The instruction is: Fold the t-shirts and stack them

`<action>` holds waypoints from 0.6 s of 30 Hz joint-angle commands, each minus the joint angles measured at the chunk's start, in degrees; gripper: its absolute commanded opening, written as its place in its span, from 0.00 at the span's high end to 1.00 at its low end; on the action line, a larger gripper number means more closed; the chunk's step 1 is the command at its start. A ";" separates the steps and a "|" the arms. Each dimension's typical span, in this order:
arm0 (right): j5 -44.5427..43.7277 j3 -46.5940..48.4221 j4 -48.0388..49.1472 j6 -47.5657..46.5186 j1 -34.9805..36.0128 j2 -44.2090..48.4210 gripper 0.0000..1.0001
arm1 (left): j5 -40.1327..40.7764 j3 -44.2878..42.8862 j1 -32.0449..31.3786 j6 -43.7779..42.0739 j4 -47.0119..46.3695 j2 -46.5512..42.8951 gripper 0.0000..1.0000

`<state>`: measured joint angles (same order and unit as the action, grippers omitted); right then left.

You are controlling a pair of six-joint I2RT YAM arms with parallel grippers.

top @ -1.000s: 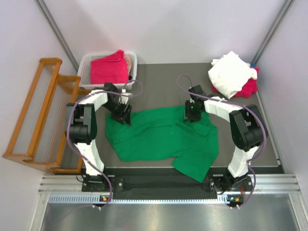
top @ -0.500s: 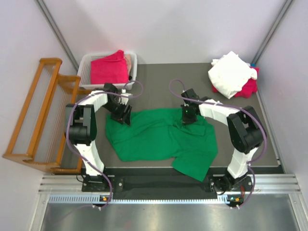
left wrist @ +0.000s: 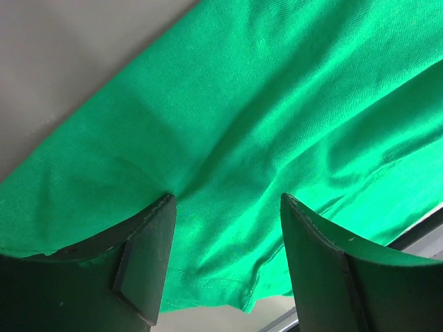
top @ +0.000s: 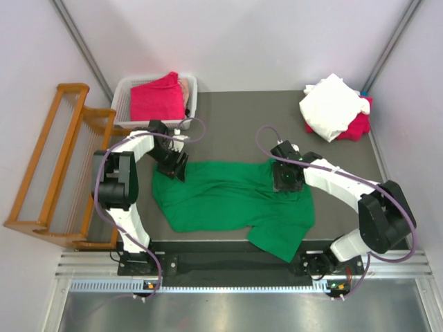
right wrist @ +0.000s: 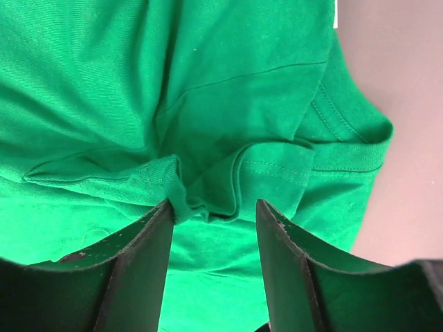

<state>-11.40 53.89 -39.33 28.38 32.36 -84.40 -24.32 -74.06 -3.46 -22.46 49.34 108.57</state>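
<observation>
A bright green t-shirt (top: 228, 197) lies spread and rumpled across the middle of the dark table. My left gripper (top: 174, 166) hangs open over its far left corner. In the left wrist view the left gripper (left wrist: 225, 200) has wide jaws that straddle the green cloth (left wrist: 242, 104) near a hemmed edge. My right gripper (top: 285, 178) is open over the shirt's far right part. In the right wrist view the right gripper (right wrist: 214, 204) has a bunched fold of green cloth (right wrist: 228, 83) at its left fingertip. A white t-shirt (top: 332, 107) lies on a crimson one (top: 356, 128) at the back right.
A white slatted basket (top: 123, 90) at the back left holds a pinkish red t-shirt (top: 156, 100). An orange wooden rack (top: 52, 166) stands beside the table's left edge. Bare grey table (top: 235, 128) shows behind the green shirt.
My right gripper has moved nearer and slightly right over the green shirt, its elbow swinging out to the right. The cloth's far right edge has shifted with it. The left arm has not moved.
</observation>
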 commanded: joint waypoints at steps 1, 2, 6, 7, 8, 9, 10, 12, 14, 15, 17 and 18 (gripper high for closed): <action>-1.88 0.34 -2.50 1.59 0.25 1.87 0.49 | 1.46 0.06 0.30 -1.10 1.02 -1.96 0.33; -1.35 0.25 -2.50 1.76 0.25 1.87 0.49 | 1.46 0.23 0.30 -1.18 1.11 -2.22 0.33; -0.11 0.69 -1.98 0.89 0.25 0.82 0.49 | 1.82 0.58 0.30 -1.62 1.19 -2.75 0.33; -0.64 1.56 -1.80 0.19 0.16 -0.14 0.49 | 1.82 0.50 0.30 -1.62 1.20 -2.67 0.33; -1.34 2.35 -1.63 -0.34 -0.19 -0.76 0.49 | 1.73 0.50 0.30 -1.62 1.20 -2.84 0.33; -2.13 3.32 -1.45 -0.61 -0.63 -1.55 0.49 | 1.64 0.58 0.30 -1.71 1.20 -2.84 0.33; -2.05 5.94 -0.84 -1.22 -1.94 -3.12 0.48 | 1.73 0.59 0.30 -1.62 1.28 -2.84 0.33; -1.09 9.29 -0.31 -1.84 -3.18 -5.15 0.48 | 1.73 0.67 0.30 -1.62 1.46 -3.19 0.33; -1.35 15.00 0.22 -2.54 -4.23 -8.75 0.46 | 1.73 0.67 0.30 -1.71 1.55 -3.63 0.33; -1.26 17.02 0.57 -2.89 -4.50 -10.16 0.46 | 1.73 0.59 0.30 -1.71 1.63 -3.72 0.33; -1.87 22.56 1.53 -3.59 -5.72 -14.46 0.42 | 1.73 0.41 0.30 -1.71 1.98 -4.07 0.33; -1.53 24.40 1.54 -3.77 -6.16 -15.96 0.41 | 1.73 0.24 0.30 -1.71 2.07 -4.16 0.33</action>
<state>-12.08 69.28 -40.27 26.61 28.08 -95.72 -22.81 -73.91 -3.42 -23.09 49.78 107.83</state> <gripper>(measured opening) 0.570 0.671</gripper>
